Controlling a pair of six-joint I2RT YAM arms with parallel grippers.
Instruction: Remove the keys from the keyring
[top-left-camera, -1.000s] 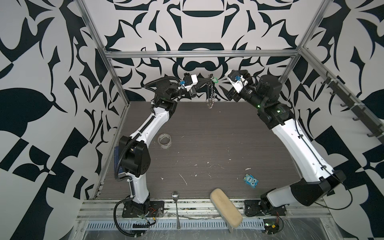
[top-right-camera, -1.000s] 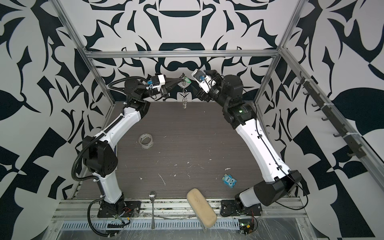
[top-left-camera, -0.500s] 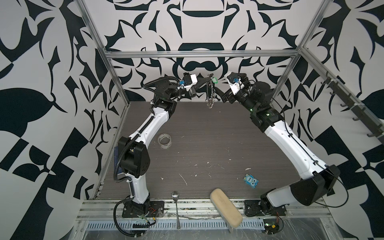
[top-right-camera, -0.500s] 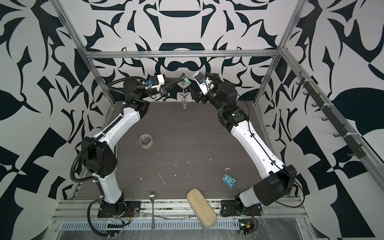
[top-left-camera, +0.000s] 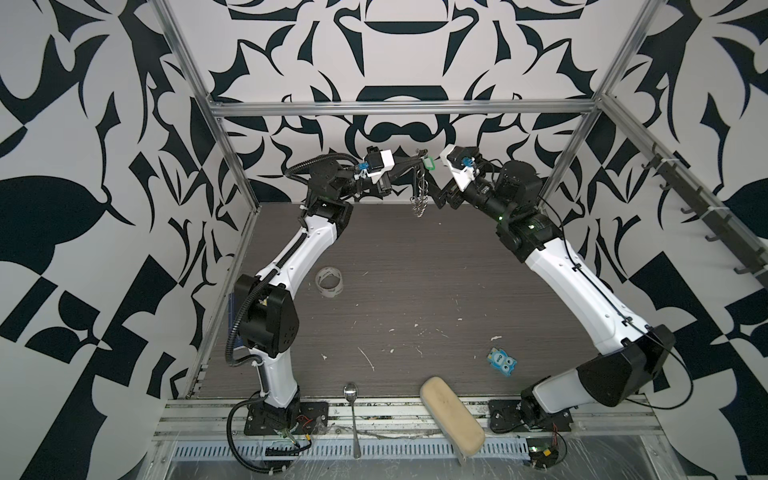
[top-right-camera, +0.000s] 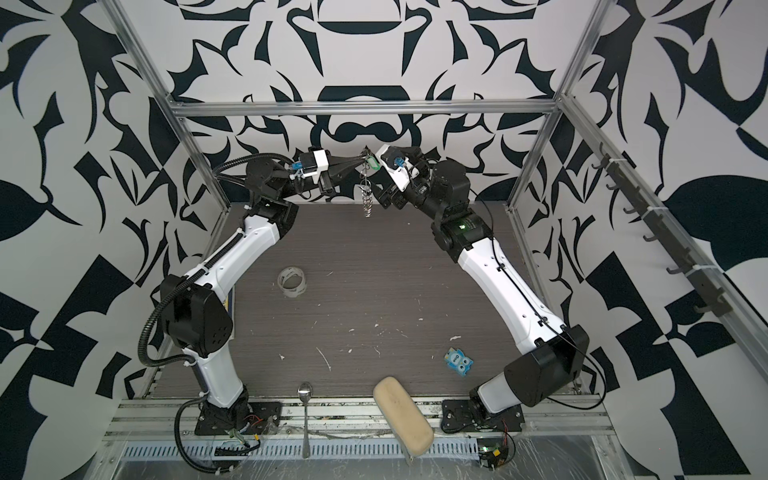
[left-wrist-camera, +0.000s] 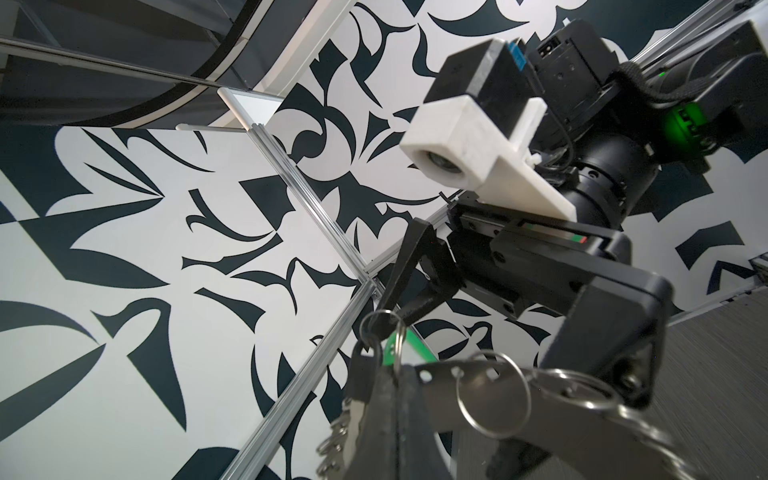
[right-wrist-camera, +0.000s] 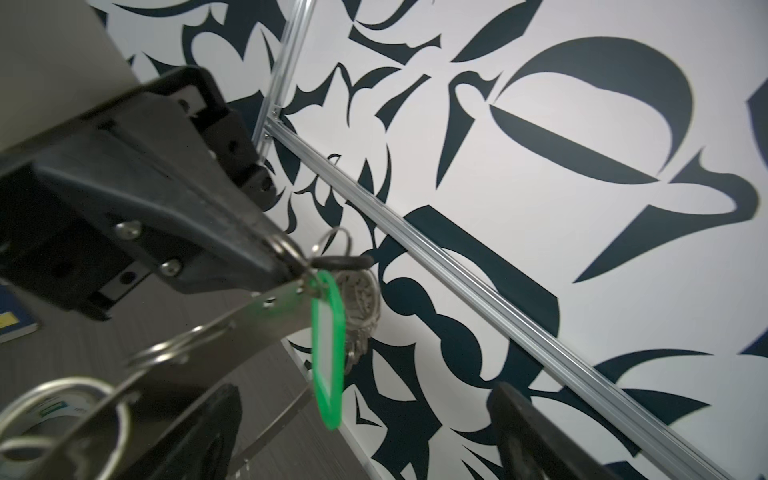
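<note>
Pinching keyring aloft with clamped left end effector, letting green key dangle free for wide-spread right end effector poised just beside.

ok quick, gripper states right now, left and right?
Left gripper: closed, holding the keyring up in the air.
Right gripper: open, holding nothing, jaws close to the green key.

The keyring is blurred and cut off.

Keyring above far edge of table
</note>
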